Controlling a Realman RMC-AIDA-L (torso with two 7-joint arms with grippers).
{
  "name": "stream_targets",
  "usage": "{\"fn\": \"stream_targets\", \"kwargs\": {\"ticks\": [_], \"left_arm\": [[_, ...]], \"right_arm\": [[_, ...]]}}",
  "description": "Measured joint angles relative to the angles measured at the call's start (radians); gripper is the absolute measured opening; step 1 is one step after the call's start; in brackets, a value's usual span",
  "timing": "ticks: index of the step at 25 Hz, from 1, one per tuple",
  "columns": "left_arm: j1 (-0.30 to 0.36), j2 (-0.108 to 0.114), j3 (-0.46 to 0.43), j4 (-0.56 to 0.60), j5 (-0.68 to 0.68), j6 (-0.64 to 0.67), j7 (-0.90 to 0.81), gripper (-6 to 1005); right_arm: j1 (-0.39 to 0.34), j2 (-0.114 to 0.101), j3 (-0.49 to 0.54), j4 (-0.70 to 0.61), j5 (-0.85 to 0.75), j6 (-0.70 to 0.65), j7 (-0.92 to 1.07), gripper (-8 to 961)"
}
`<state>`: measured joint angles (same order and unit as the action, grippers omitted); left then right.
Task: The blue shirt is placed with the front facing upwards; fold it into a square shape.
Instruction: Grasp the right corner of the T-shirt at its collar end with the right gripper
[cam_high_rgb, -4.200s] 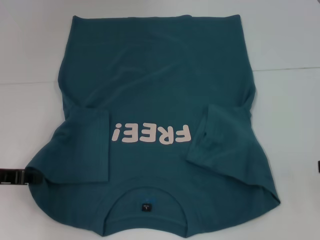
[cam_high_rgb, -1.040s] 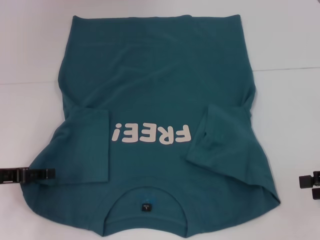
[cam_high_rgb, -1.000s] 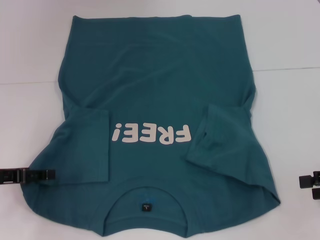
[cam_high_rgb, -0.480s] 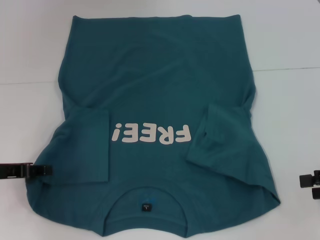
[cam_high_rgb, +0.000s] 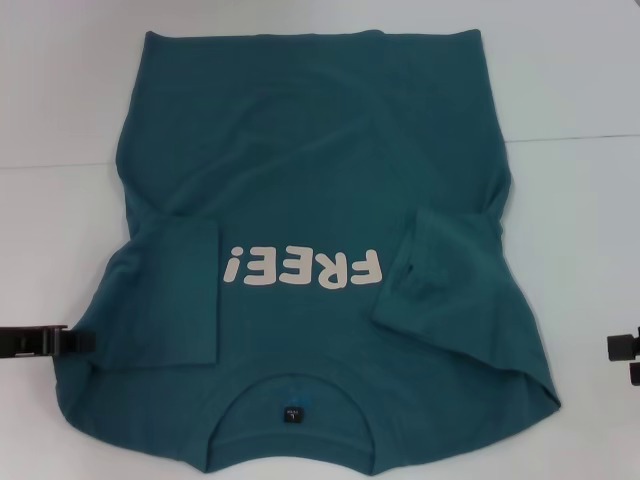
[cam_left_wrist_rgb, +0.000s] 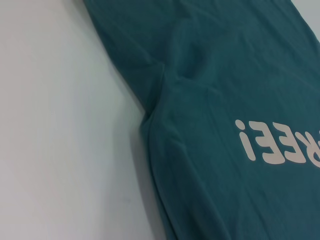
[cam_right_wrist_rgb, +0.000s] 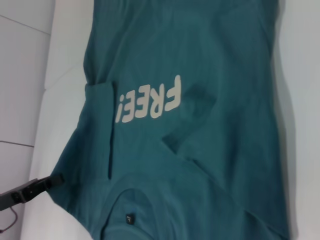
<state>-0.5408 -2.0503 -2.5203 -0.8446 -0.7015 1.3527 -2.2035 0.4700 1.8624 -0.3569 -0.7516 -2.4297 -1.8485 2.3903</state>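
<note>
Blue shirt (cam_high_rgb: 320, 180) lies flat, front up, sleeves folded inward, narrowing it toward a square, while left gripper (cam_high_rgb: 60, 341) and right gripper (cam_high_rgb: 625, 352) sit at the frame's lower edges, the left nearly closed, the right wide open.

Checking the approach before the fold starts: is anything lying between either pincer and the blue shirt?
Nothing visible. The left pincer sits at the blue shirt's left shoulder edge; the right pincer waits off its right side, with only bare white table between.

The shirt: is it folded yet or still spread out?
Partly folded: the shirt lies flat, front up, with both sleeves tucked inward beside the lettering.
</note>
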Motion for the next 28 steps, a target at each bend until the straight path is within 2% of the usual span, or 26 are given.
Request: {"fn": "stream_targets", "kwargs": {"ticks": [2,4,10,12,14,18,23,28], "left_arm": [[-0.001,0.0,0.0,-0.001,0.001,0.005,-0.011,37],[-0.003,0.0,0.0,-0.004,0.001,0.013,-0.018,3],[-0.008,-0.007,-0.001,-0.049,-0.002,0.05,-0.022,3],[-0.009,-0.007,0.0,-0.057,-0.002,0.062,-0.028,3],[-0.01,-0.009,-0.001,-0.068,-0.003,0.071,-0.032,4],[-0.013,-0.01,0.0,-0.07,0.001,0.074,-0.032,4],[-0.023,-0.005,0.002,-0.068,0.005,0.084,-0.033,4],[-0.025,-0.003,0.002,-0.067,0.006,0.086,-0.033,4]], "right_arm": [[0.005,-0.008,0.013,-0.001,0.0,-0.025,0.011,880],[0.011,-0.025,0.018,-0.003,0.0,-0.047,0.031,880],[0.025,-0.089,0.012,0.01,-0.004,-0.071,0.093,881],[0.03,-0.096,-0.001,0.013,-0.009,-0.069,0.111,891],[0.031,-0.093,-0.025,0.011,-0.012,-0.058,0.117,902],[0.036,-0.069,-0.063,0.027,-0.012,-0.006,0.108,912],[0.044,-0.04,-0.16,0.037,-0.013,0.06,0.102,913],[0.06,-0.012,-0.173,0.037,-0.012,0.083,0.102,914]]}}
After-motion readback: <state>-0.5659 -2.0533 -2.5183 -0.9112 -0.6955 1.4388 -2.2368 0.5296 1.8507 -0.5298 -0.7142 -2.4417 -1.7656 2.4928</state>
